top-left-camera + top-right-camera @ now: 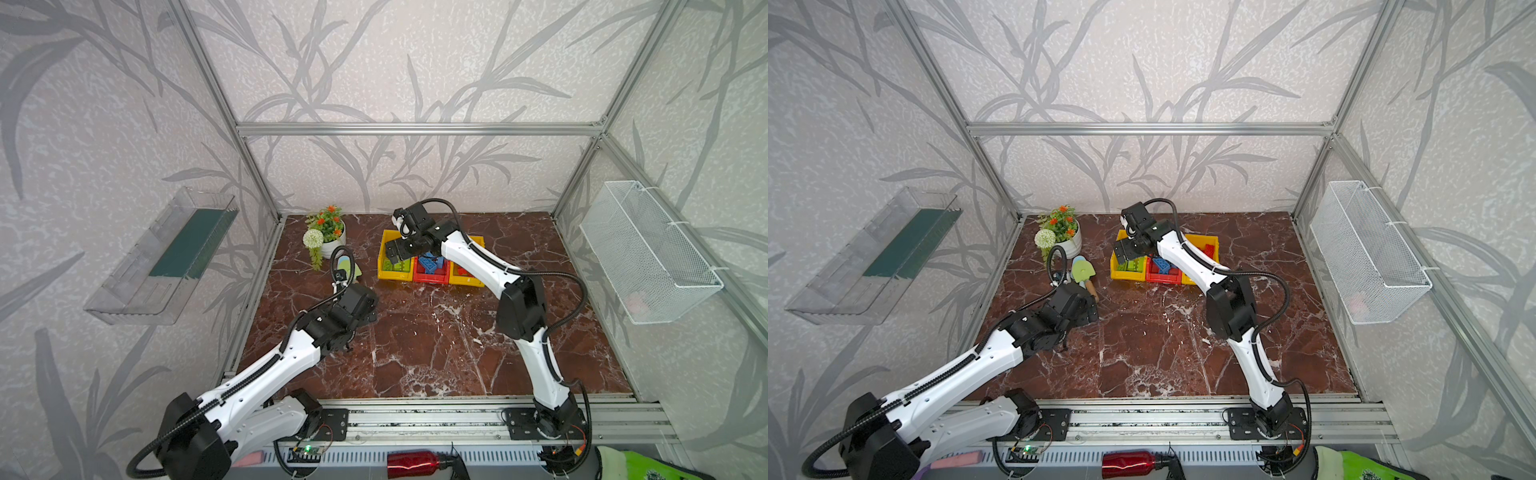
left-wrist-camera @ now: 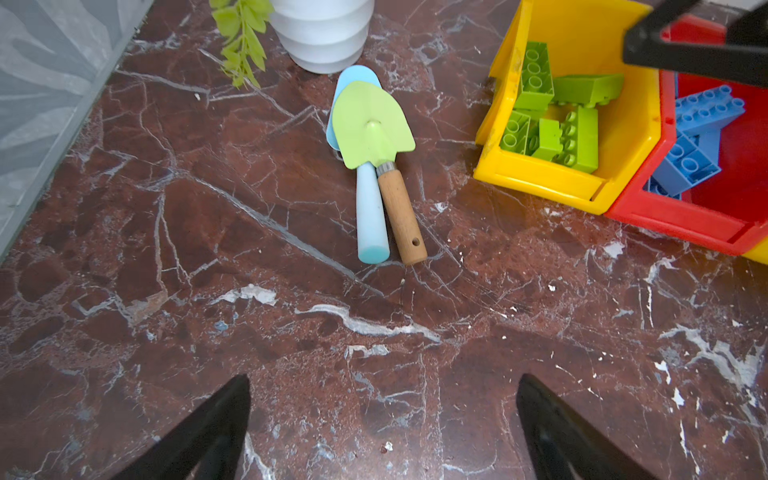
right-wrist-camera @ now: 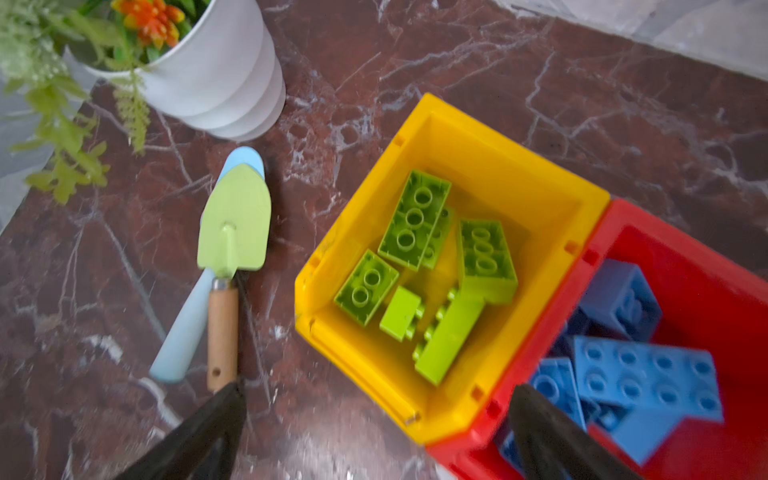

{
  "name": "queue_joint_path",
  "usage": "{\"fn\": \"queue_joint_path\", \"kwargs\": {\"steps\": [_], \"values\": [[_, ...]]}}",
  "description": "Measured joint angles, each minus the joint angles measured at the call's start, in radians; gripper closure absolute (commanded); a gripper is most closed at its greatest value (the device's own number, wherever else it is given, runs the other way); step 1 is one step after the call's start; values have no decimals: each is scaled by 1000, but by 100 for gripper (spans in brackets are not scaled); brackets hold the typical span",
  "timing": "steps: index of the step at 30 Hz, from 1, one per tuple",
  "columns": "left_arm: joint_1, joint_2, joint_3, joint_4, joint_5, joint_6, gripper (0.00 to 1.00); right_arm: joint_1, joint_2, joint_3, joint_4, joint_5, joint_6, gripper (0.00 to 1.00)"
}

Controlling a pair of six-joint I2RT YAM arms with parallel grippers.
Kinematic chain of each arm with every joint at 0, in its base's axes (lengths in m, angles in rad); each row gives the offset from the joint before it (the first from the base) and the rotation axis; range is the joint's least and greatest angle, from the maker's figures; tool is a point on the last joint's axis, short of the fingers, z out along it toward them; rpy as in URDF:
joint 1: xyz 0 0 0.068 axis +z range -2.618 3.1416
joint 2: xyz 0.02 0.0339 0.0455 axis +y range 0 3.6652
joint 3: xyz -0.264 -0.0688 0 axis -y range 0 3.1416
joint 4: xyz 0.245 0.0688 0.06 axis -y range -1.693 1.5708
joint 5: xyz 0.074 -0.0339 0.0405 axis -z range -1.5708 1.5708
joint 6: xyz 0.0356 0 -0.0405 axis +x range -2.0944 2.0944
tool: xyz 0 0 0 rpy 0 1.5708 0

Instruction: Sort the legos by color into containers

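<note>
On the veined red-brown marble bench (image 2: 291, 332), the right pincer (image 3: 380, 388) hangs over the glossy plastic bins, fingers wide apart and empty. Lime legos (image 3: 415, 232) lie jumbled in 1 yellow bin (image 3: 478, 137): 3 show hollow ringed undersides, and a long one lies on its side. Blue legos (image 3: 644, 374) fill the red bin (image 3: 706, 257), and red legos (image 1: 1209, 250) sit in the far yellow bin (image 1: 1204, 239). The left pincer (image 2: 384, 378) gapes empty above the bench.

The desk (image 2: 291, 332) is patterned in dark red-brown marble veined with white. Lime green legos (image 3: 415, 220) are seen in a yellow container (image 3: 519, 174), blue legos (image 3: 648, 374) in the red container (image 3: 706, 266), red legos (image 1: 1209, 250) in a second yellow container (image 1: 1200, 241). A trowel (image 2: 372, 120) is coloured lime green, its handle pale wood; the pot (image 3: 216, 83) is white.
</note>
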Motion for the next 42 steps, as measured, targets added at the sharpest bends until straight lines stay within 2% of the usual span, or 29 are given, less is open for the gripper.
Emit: {"fn": "queue_joint_path", "kwargs": {"steps": [7, 12, 14, 18, 24, 28, 33, 37, 42], "values": [[5, -2, -3, 151, -142, 140, 1, -7, -515, -624, 216, 64, -17, 1], [28, 39, -63, 395, -195, 384, 1, -52, -799, -949, 270, 196, -71, 1], [77, 60, -106, 490, -185, 457, 1, -77, -870, -1049, 280, 241, -90, 1], [232, 66, -181, 603, -145, 523, 1, -103, -1009, -1257, 343, 326, -122, 1], [364, 47, -289, 784, -93, 597, 1, -113, -1264, -1578, 612, 430, -240, 1], [446, 66, -359, 905, -56, 618, 1, -224, -1278, -1659, 783, 435, -290, 1], [520, 148, -421, 1061, 13, 618, 1, -409, -1160, -1711, 1011, 382, -289, 1], [536, 241, -426, 1176, 45, 619, 1, -443, -1023, -1757, 1194, 337, -289, 1], [587, 311, -425, 1258, 92, 618, 1, -491, -793, -1735, 1375, 250, -299, 1]]}}
